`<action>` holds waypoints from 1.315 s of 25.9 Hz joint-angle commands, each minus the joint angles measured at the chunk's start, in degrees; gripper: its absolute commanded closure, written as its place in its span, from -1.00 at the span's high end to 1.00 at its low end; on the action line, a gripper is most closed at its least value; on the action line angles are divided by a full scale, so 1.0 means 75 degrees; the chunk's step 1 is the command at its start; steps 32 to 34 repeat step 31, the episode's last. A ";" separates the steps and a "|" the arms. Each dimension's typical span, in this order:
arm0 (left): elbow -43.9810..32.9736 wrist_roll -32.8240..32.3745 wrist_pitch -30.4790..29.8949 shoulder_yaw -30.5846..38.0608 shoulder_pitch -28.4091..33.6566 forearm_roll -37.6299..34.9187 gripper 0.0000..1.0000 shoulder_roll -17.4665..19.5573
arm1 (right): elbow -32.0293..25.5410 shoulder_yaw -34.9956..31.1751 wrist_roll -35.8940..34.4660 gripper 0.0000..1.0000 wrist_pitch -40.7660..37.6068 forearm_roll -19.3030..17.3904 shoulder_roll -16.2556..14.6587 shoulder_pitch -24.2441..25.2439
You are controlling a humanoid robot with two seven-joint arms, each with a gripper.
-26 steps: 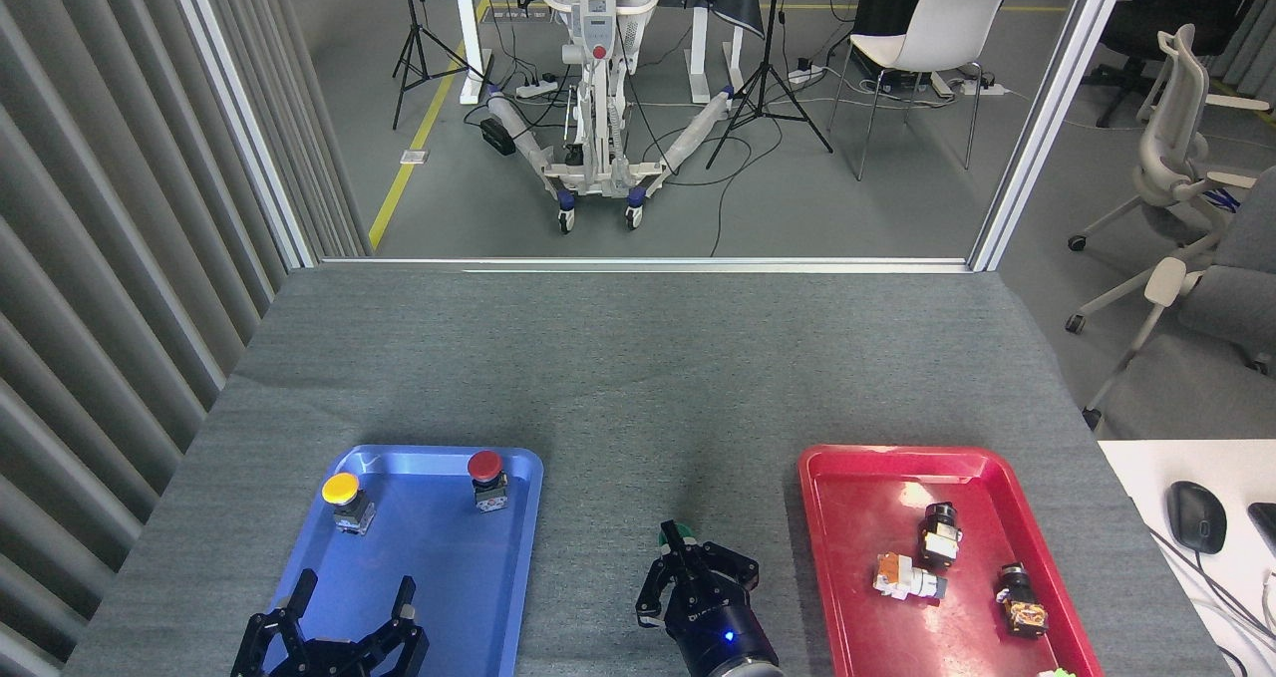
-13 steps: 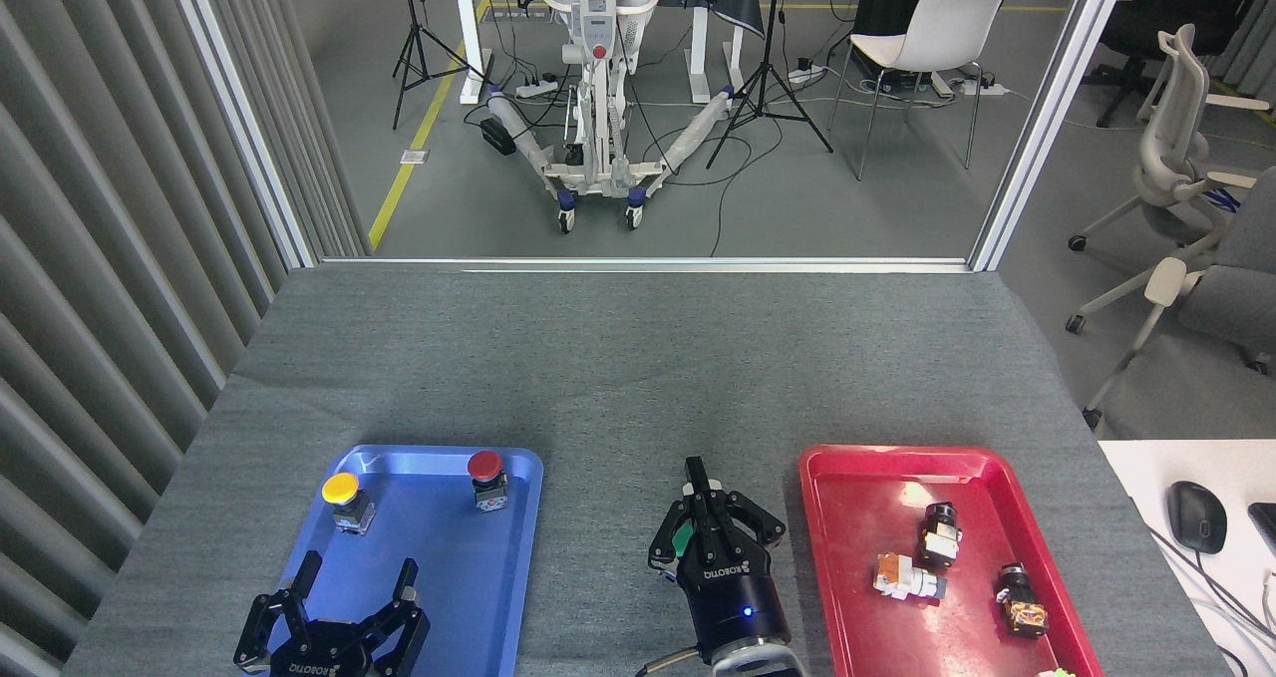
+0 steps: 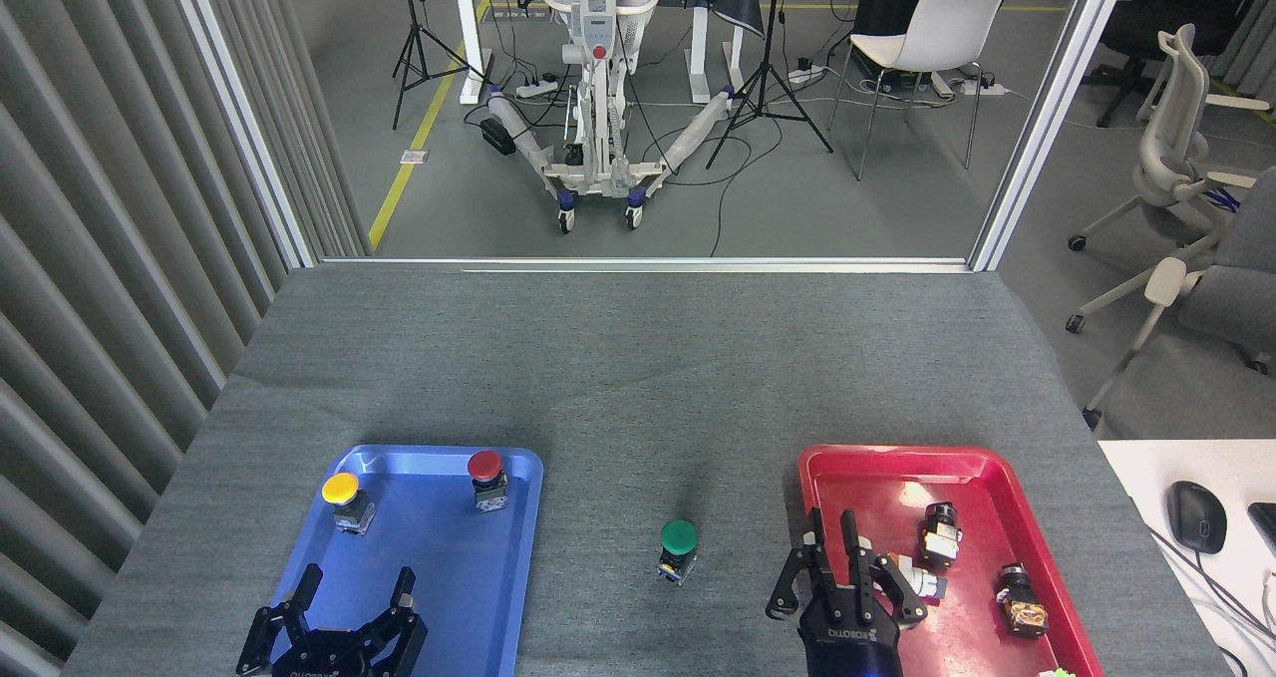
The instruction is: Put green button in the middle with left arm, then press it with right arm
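Note:
The green button (image 3: 679, 545) stands upright on the bare grey cloth of the middle (image 3: 638, 398), between the two trays, with nothing touching it. My left gripper (image 3: 357, 585) hangs low over the near end of the blue tray (image 3: 439, 617), fingers spread open and empty. My right gripper (image 3: 835, 557), with ROBOTIQ lettering on its body, is to the right of the button, over the left rim of the red tray (image 3: 867, 478). Its fingers stand apart with nothing between them.
A yellow-capped button (image 3: 344, 498) and a red-capped button (image 3: 486, 476) stand at the far end of the blue tray. Several small switch parts (image 3: 937, 537) lie in the red tray. A computer mouse (image 3: 1196, 515) sits on a white desk at the right.
My right gripper has moved from over the green button to the right, onto the red tray's left rim, and its fingers have spread. The button now shows fully. The left gripper barely shifted.

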 commanded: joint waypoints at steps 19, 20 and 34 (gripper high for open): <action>0.0041 0.0028 -0.0003 0.0005 -0.0150 -0.0012 0.99 -0.0133 | -0.0248 -0.0400 0.0021 1.00 -0.0304 -0.0180 -0.0362 0.0538; 0.0052 0.0028 0.0008 0.0005 -0.0150 -0.0023 0.99 -0.0133 | -0.0236 -0.0400 0.0021 1.00 -0.0304 -0.0180 -0.0362 0.0538; 0.0064 0.0016 0.0067 0.0017 -0.0196 -0.0012 0.99 -0.0215 | -0.0201 -0.0376 -0.0002 1.00 -0.0281 -0.0180 -0.0351 0.0538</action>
